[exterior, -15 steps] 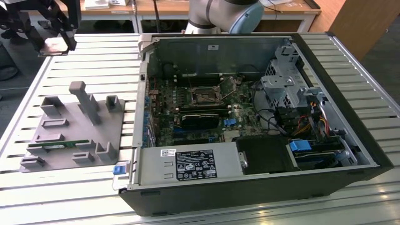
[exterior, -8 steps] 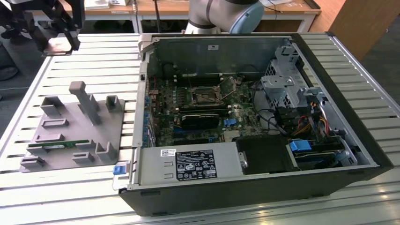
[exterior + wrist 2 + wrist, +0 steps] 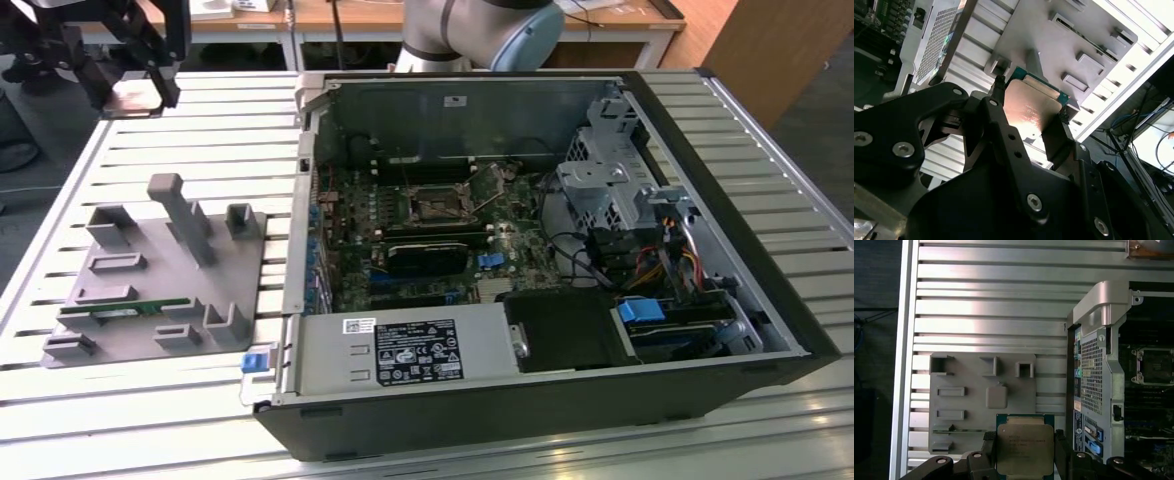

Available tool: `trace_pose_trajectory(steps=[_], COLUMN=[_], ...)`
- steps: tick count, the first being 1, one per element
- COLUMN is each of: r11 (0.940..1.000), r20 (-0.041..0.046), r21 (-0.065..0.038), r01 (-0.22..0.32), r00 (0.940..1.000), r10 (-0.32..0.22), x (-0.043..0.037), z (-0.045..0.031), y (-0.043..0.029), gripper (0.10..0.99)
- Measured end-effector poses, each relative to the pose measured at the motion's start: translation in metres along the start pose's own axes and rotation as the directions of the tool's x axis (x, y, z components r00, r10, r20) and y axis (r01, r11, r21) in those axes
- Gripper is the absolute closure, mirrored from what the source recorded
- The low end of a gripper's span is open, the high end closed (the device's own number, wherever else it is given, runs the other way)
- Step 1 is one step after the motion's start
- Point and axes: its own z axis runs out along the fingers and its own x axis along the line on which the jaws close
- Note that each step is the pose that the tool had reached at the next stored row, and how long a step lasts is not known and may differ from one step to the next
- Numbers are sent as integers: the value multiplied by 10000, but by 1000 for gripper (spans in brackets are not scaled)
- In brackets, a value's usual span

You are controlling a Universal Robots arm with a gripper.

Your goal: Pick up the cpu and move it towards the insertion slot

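Note:
My gripper (image 3: 135,93) hangs high over the slatted table at the exterior view's far left, beyond the grey holder plate (image 3: 144,282). It is shut on the cpu (image 3: 139,99), a flat square chip with a silver top. In both wrist views the black fingers (image 3: 989,441) press on two opposite edges of the cpu (image 3: 1024,447) (image 3: 1030,107). The insertion slot (image 3: 438,207), a square socket with a metal frame and dark centre, lies inside the open computer case, well off to the exterior view's right. The first wrist view also catches the insertion slot (image 3: 1155,366).
The open computer case (image 3: 302,200) fills the middle and right of the table, its side wall standing between the gripper and the motherboard. A green memory stick (image 3: 120,311) lies in the holder plate. Drive cages and cables (image 3: 627,220) crowd the case's right side.

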Motion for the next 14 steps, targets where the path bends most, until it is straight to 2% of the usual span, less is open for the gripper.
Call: trace_pose_trajectory(steps=[14], r11=[10000], r20=[1], r21=[0], r01=[-1], r00=[10000], r10=[1], x=[-145], z=[0], y=[-1], gripper=[541])
